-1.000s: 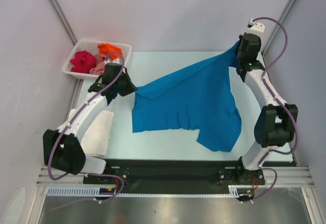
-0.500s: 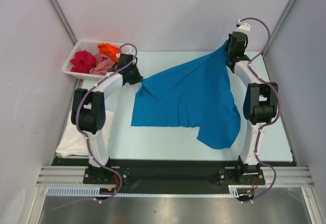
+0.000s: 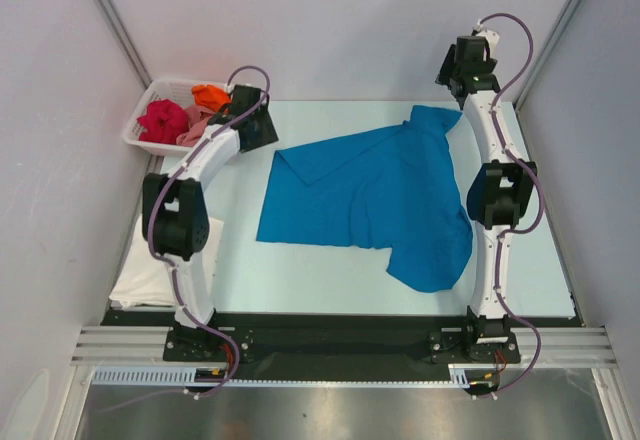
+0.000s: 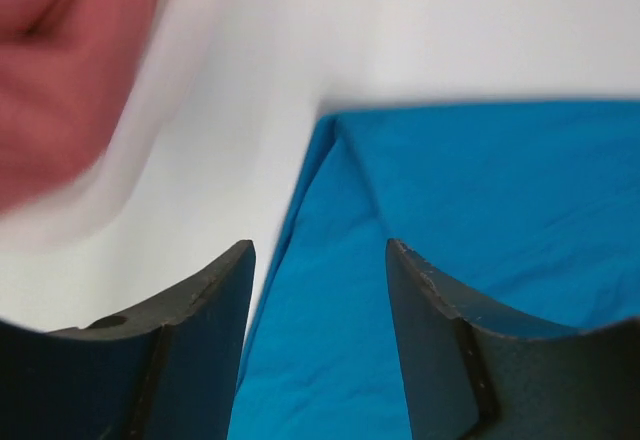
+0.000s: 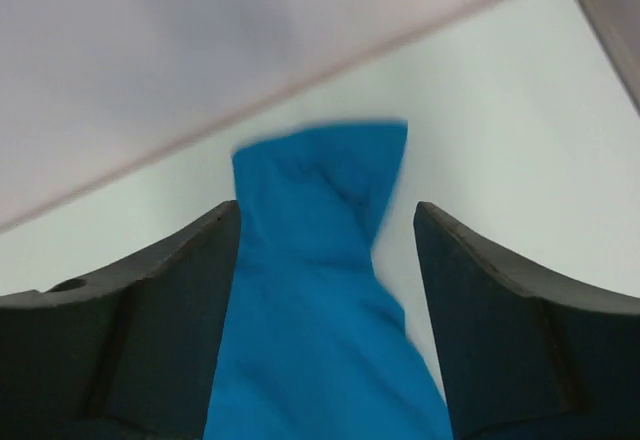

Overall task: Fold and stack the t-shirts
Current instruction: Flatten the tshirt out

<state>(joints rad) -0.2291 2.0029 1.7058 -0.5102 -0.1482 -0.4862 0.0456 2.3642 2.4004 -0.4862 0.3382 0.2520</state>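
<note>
From above, the left arm (image 3: 190, 210) hides part of the white t-shirt (image 3: 135, 282). The basket (image 3: 140, 110) holds the crimson shirt (image 3: 162, 120), orange shirt (image 3: 212, 94) and pink shirt (image 3: 193, 134). The blue t-shirt (image 3: 370, 195) lies spread on the table (image 3: 300, 270). Left wrist: the left gripper (image 4: 320, 250) is parted over its corner. Right wrist: the right gripper (image 5: 328, 208) is parted and empty.

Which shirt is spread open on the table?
The blue shirt; the crimson, orange and pink ones are bunched in the basket, the white one lies folded at left.

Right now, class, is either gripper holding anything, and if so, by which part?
Nothing is held. The left gripper and the right gripper both stand open, and the blue shirt lies loose on the table.
</note>
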